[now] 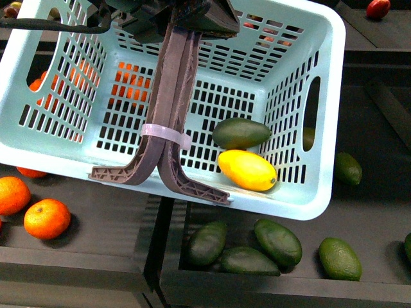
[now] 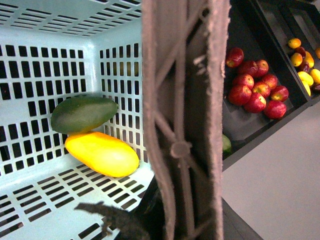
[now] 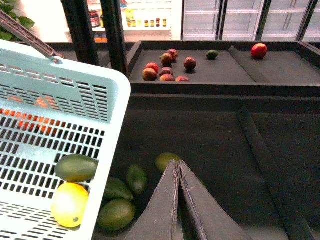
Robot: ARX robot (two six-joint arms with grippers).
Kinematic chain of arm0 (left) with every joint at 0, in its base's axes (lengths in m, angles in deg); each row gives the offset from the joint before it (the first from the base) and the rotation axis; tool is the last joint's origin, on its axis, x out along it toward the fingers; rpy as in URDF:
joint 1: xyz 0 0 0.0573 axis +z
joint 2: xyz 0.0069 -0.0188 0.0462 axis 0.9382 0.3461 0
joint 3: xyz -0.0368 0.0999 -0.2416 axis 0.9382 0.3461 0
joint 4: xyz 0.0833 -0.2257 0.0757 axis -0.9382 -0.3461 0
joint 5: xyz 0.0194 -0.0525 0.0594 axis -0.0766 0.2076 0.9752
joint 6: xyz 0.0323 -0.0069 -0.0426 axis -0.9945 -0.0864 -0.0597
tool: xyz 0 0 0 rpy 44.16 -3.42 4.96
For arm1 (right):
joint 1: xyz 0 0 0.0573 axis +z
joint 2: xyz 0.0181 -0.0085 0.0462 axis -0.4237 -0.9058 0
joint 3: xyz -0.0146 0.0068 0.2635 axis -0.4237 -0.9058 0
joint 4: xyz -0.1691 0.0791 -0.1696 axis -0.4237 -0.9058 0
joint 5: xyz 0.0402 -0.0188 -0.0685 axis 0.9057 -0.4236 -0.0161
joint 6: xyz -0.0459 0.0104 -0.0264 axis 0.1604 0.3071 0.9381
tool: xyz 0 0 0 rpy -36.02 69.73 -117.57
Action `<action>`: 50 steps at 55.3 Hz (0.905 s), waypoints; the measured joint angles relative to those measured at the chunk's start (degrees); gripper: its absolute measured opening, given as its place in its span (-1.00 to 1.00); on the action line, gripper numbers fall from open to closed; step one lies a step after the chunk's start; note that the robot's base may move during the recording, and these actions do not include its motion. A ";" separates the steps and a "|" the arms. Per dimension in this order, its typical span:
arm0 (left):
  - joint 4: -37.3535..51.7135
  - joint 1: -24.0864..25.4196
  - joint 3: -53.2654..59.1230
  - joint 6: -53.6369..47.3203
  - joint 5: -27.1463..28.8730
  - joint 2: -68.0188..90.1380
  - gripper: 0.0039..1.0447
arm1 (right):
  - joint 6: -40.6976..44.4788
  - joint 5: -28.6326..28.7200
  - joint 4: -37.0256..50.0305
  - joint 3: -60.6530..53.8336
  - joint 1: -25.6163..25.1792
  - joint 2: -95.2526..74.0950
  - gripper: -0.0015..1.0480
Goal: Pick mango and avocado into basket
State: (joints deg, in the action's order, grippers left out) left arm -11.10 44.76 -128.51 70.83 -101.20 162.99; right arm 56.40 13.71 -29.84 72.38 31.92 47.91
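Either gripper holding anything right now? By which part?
Left gripper holds the basket by its two handles, pinched together near their tops. Right gripper is shut with nothing between its fingers.

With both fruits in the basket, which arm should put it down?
Left, probably: the left end effector grips the handles of the basket, with mango and avocado inside. The right end effector is shut, empty, outside the basket.

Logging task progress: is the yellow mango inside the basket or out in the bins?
In. The mango lies on the basket floor against the avocado, perforated walls around both in front and left wrist views.
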 joint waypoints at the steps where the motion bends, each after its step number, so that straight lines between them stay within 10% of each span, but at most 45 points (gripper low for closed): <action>1: 0.00 -0.02 0.00 0.00 0.00 0.00 -0.91 | 0.00 0.22 -0.24 -0.28 -0.24 0.57 -0.96; 50: 0.00 -0.02 0.00 0.00 -0.11 0.00 -0.91 | 0.07 6.43 -14.71 -6.40 -6.67 22.60 -0.96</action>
State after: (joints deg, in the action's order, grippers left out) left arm -11.10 44.74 -128.51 70.83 -101.31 162.99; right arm 56.46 20.13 -44.55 65.98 25.25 70.51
